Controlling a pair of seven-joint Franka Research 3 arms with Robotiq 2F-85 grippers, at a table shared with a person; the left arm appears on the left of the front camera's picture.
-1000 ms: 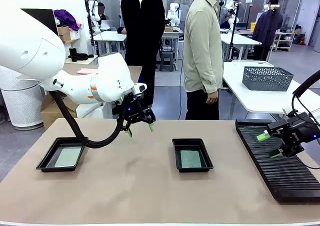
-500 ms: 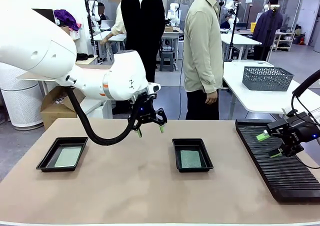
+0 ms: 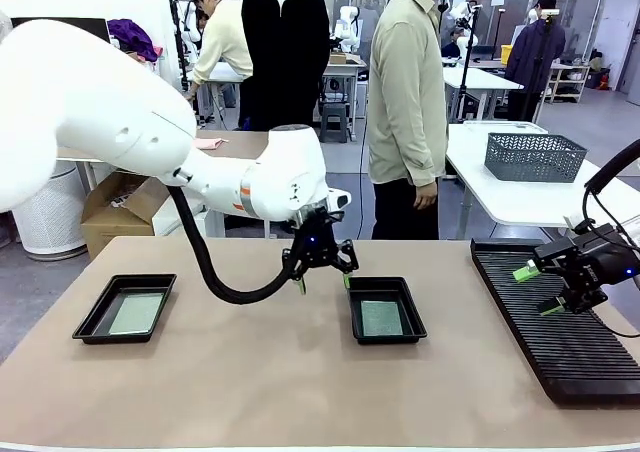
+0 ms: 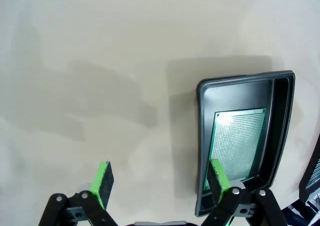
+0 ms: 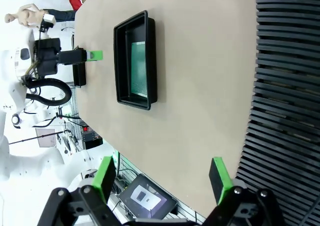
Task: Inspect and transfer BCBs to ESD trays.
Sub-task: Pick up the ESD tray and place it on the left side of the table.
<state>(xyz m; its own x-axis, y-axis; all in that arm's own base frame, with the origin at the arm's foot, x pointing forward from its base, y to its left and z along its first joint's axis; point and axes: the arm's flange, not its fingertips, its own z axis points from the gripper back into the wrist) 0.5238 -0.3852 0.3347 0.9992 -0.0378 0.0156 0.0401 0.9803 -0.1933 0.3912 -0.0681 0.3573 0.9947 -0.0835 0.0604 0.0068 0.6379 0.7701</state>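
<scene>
Front view: the left gripper (image 3: pixel 322 276) hangs at the frame's centre, jaws apart and empty, just left of the middle tray (image 3: pixel 385 310), which holds a green board (image 3: pixel 381 318). A second tray (image 3: pixel 125 308) at lower left holds another board (image 3: pixel 136 313). At right, the right gripper (image 3: pixel 539 290) hovers over the black ribbed rack (image 3: pixel 560 344), jaws apart, nothing between them. A person in a beige shirt (image 3: pixel 405 72) stands beyond the table.

Left wrist view: the green pads (image 4: pixel 102 181) stand wide apart at the bottom; the tray lies at right centre with its board flat inside, one pad overlapping its near edge.

Right wrist view: the fingers (image 5: pixel 106 176) spread wide over bare table, the rack along the right edge, the tray with its board at upper centre.
</scene>
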